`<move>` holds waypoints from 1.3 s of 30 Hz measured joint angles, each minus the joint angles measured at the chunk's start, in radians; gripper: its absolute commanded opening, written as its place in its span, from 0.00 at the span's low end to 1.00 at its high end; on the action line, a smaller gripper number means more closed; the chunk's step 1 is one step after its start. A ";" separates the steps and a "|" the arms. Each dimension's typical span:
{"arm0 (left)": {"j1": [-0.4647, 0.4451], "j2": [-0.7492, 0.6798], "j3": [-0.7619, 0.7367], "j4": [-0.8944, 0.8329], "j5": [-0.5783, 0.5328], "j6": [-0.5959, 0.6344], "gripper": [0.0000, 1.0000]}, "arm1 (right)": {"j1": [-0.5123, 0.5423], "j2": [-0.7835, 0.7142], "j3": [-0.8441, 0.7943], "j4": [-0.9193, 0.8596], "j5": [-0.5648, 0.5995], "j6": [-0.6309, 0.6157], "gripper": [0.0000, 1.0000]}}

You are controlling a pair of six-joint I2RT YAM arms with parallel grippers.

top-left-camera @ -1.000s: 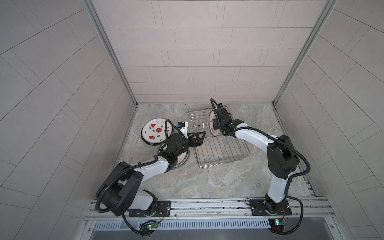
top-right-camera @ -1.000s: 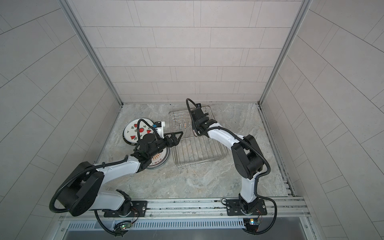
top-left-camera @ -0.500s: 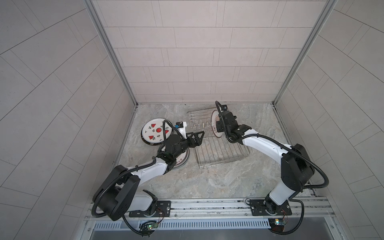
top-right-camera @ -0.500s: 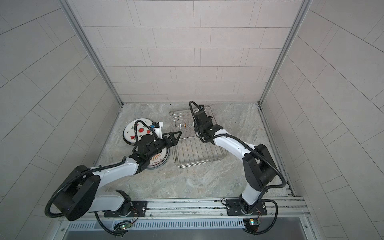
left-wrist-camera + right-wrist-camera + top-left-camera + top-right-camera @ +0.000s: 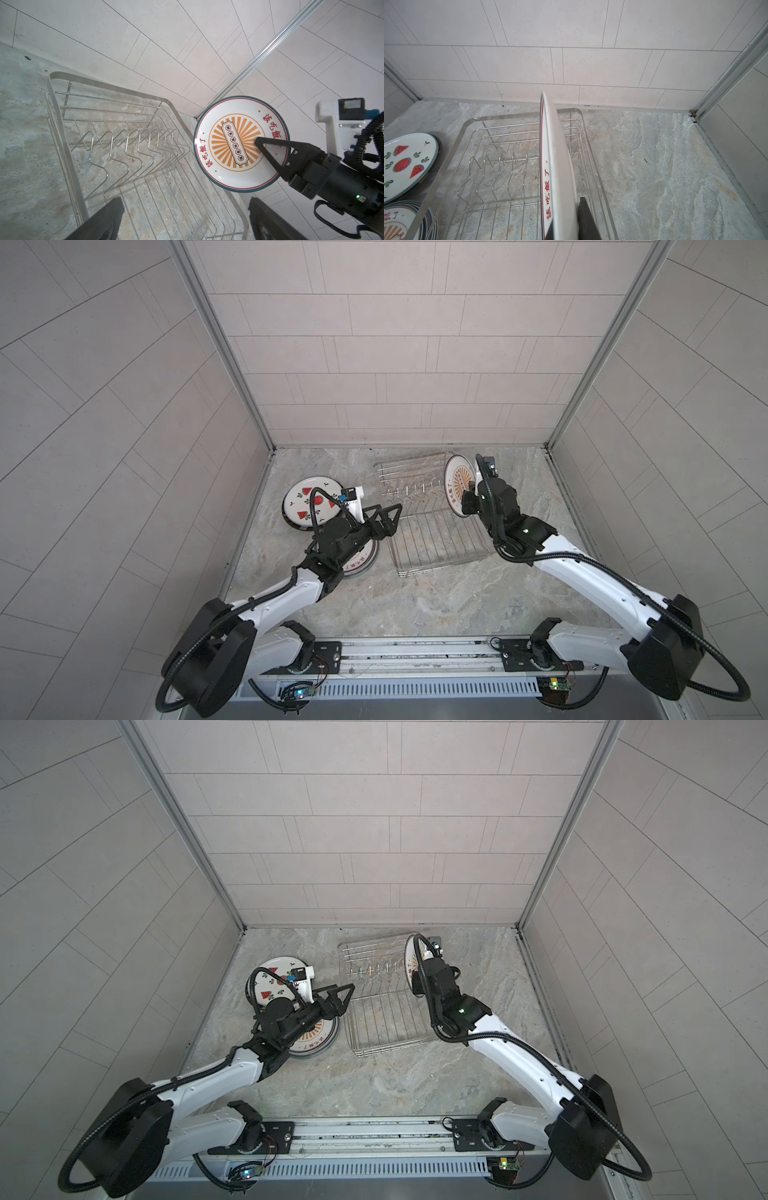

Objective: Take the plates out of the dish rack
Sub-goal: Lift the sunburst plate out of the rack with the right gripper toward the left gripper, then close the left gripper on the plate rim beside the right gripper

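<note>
White sunburst plate [image 5: 234, 143], upright, teal-rimmed

One wire dish rack [image 5: 430, 522]. One sunburst plate [image 5: 455, 485] standing on edge. One watermelon plate [image 5: 309, 506] lying flat. One stack of sunburst plates [image 5: 365, 562], too overlapped to count.

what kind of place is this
Probably a robot test cell mocked up as a kitchen: tiled walls, a marble-look counter, a dish rack with plates beside it, and two arms on a rail.

Sunburst plate [image 5: 229, 145]: white, orange rays, red characters. Watermelon plate [image 5: 300, 506]: white, red slices. Dish rack [image 5: 62, 133]: silver.
</note>
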 measured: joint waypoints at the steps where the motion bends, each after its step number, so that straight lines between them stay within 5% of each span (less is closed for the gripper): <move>1: 0.000 -0.013 -0.005 -0.003 0.000 0.001 1.00 | 0.000 -0.034 -0.021 0.000 -0.003 0.000 0.09; 7: 0.000 -0.108 -0.027 -0.047 0.005 0.019 1.00 | -0.003 -0.261 -0.148 -0.005 -0.082 0.018 0.08; 14: 0.000 -0.125 -0.093 0.020 0.076 0.006 0.99 | -0.034 -0.408 -0.222 -0.005 -0.343 0.049 0.08; 29: -0.019 -0.017 -0.097 0.280 0.312 -0.056 0.95 | -0.160 -0.373 -0.314 0.235 -0.955 0.210 0.08; 35: -0.035 0.003 -0.103 0.338 0.323 -0.066 0.82 | -0.160 -0.350 -0.315 0.325 -1.054 0.253 0.08; 39: -0.052 0.001 -0.103 0.341 0.333 -0.064 0.61 | -0.159 -0.301 -0.315 0.366 -1.094 0.274 0.08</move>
